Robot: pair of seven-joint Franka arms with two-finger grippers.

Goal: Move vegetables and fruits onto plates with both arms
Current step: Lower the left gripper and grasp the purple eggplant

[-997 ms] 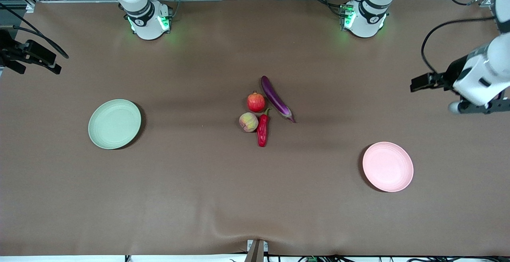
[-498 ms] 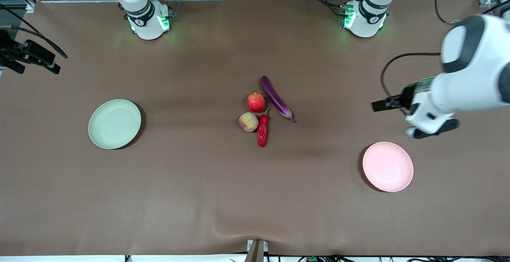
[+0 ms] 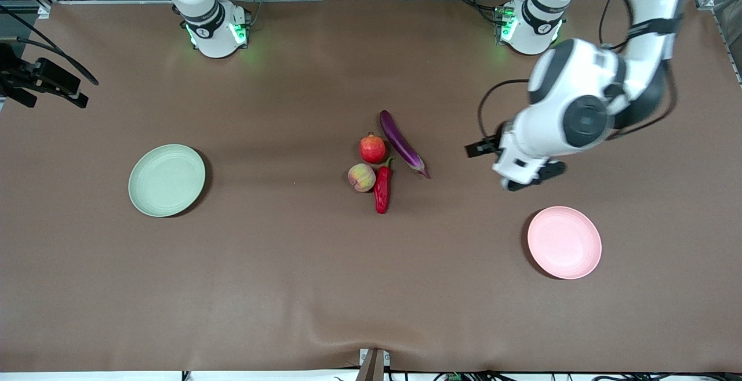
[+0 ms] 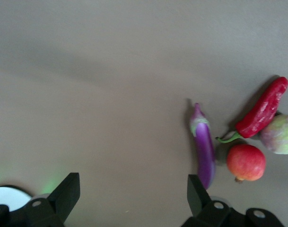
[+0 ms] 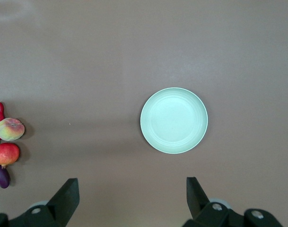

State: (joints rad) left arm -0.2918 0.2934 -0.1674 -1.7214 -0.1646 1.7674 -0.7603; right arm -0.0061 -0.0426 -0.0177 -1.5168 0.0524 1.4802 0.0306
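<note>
Eggplant (image 3: 401, 142), pomegranate (image 3: 372, 148), peach (image 3: 361, 177) and chili (image 3: 382, 188) lie bunched mid-table in the front view, the green plate (image 3: 166, 180) toward my right arm's end, the pink plate (image 3: 564, 242) toward my left arm's end, so each arm has its own drop spot. My left gripper (image 3: 524, 177) hangs over bare cloth between the bunch and the pink plate.

My left wrist view shows my fingers (image 4: 63, 196) spread wide and empty, the eggplant (image 4: 204, 145) closest, likely my first pick.

My right wrist view looks down on the green plate (image 5: 174, 120), my right gripper (image 5: 129, 196) spread and empty; that arm waits.
</note>
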